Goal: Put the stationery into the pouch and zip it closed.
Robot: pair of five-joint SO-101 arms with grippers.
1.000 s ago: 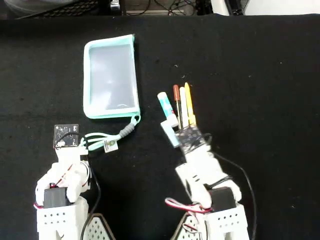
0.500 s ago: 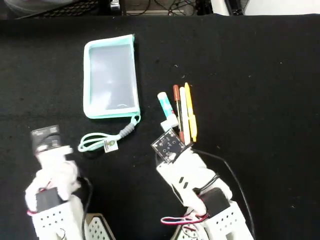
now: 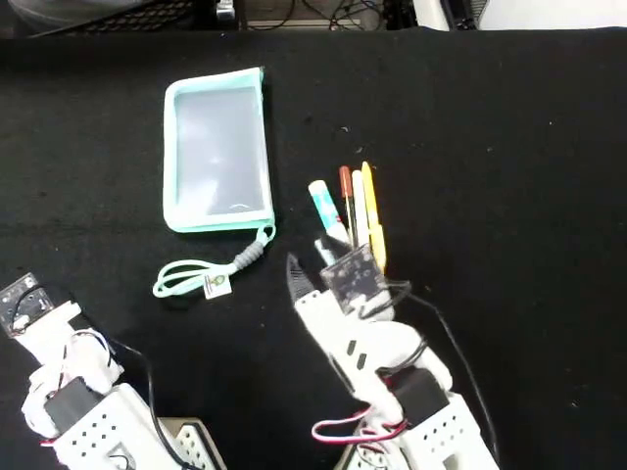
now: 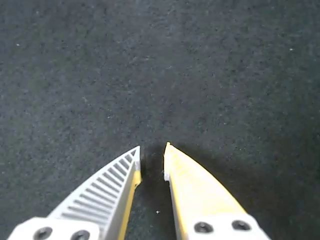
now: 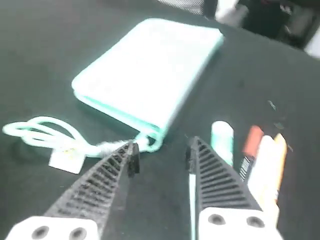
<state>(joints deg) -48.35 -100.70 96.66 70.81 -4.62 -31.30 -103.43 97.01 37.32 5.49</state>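
The mint-edged clear pouch (image 3: pixel 217 157) (image 5: pixel 150 70) lies flat at the back left, its cord loop (image 3: pixel 201 276) (image 5: pixel 45 132) trailing toward the front. A teal-and-white stick (image 3: pixel 323 208) (image 5: pixel 221 142), a red pen (image 3: pixel 346 196) (image 5: pixel 252 142), a cream pen (image 3: pixel 358 208) (image 5: pixel 265 160) and a yellow pen (image 3: pixel 373 215) (image 5: pixel 278 152) lie side by side right of the pouch. My right gripper (image 3: pixel 307 258) (image 5: pixel 162 149) is open and holds nothing, between the pouch's near corner and the stick. My left gripper (image 4: pixel 152 149) is part open over bare cloth at the front left.
A black cloth (image 3: pixel 509 176) covers the table. A small paper tag (image 3: pixel 217 285) (image 5: pixel 67 160) hangs on the cord. Both arm bases stand at the front edge. Cables and equipment line the far edge beyond the cloth.
The left arm has swung left, away from the cord, to the front left corner. The right arm has turned from the pens toward the pouch's near corner.
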